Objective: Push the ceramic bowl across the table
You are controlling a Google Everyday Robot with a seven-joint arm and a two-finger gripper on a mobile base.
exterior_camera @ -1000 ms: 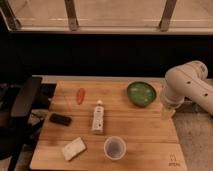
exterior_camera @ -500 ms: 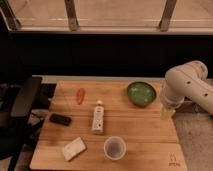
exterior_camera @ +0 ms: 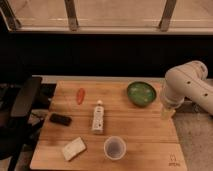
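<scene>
The green ceramic bowl (exterior_camera: 141, 93) sits on the wooden table (exterior_camera: 140, 135) near its far right corner. My white arm comes in from the right, and its gripper (exterior_camera: 168, 112) hangs just right of and slightly nearer than the bowl, over the table's right edge. It stands apart from the bowl.
On the table lie a red-orange object (exterior_camera: 80, 95) at the far left, a small dark object (exterior_camera: 60, 119), a white bottle lying flat (exterior_camera: 98, 118), a pale sponge-like block (exterior_camera: 73, 148) and a clear cup (exterior_camera: 114, 147). A black chair (exterior_camera: 22, 102) stands at the left.
</scene>
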